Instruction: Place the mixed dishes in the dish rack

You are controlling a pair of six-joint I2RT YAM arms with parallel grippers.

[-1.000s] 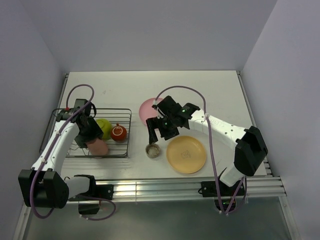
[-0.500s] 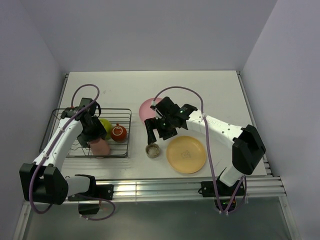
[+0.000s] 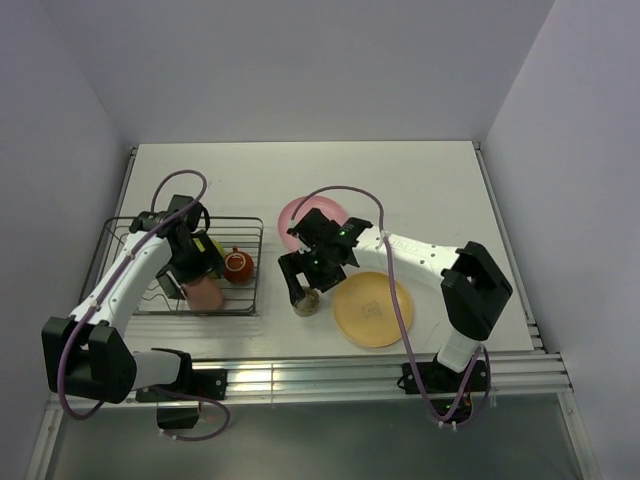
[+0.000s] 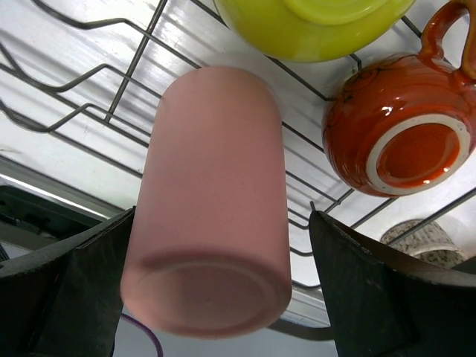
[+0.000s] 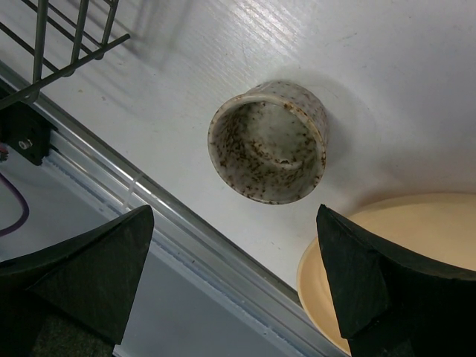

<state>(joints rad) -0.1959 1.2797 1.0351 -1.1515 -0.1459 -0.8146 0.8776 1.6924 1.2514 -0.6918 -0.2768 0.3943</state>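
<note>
R: right gripper dropped over tiny beige-grey cup, jaws spread; cup on table, 9 o'clock of yellow-orange plate | L: left gripper slack around salmon-pink cup in dish rack, 7 o'clock of red-orange bowl | pickup likely next.

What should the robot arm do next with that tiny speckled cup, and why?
Probably lower the right tool and close it on the speckled cup. The tool is open over the cup, which stands upright on the table, not yet in the dish rack.
</note>
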